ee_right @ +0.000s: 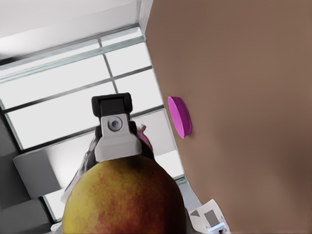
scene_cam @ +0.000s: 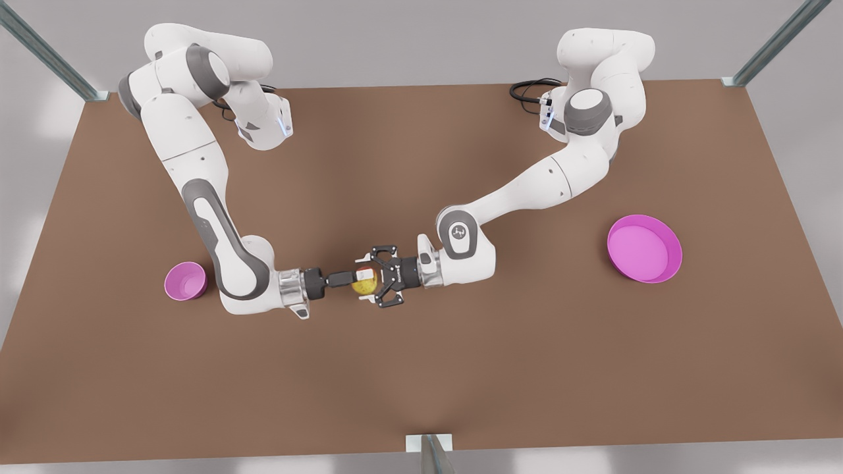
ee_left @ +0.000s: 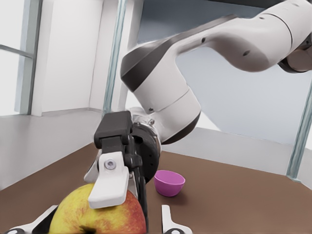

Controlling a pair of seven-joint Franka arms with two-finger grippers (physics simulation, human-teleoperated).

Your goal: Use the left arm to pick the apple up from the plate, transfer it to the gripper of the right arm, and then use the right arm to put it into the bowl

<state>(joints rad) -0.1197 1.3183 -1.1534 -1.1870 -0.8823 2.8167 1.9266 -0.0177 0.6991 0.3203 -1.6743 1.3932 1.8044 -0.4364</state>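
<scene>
Above mid-bench (scene_cam: pixel 421 368), my right claw (scene_cam: pixel 352 278) is clenched on the apple (scene_cam: pixel 364 283); my left claw (scene_cam: pixel 377 279) sits released, its 2 fingers spread around the fruit.

We see a simulated robot test cell, not a home: a plain brown flat surface (scene_cam: pixel 421 368) framed by bare metal corner posts (scene_cam: pixel 46 49), two white-and-grey robot arms (scene_cam: pixel 197 171) mounted at its far edge, blank grey walls (scene_cam: pixel 395 39), and tall paned windows (ee_right: pixel 73 112) beyond, with no furniture.
</scene>
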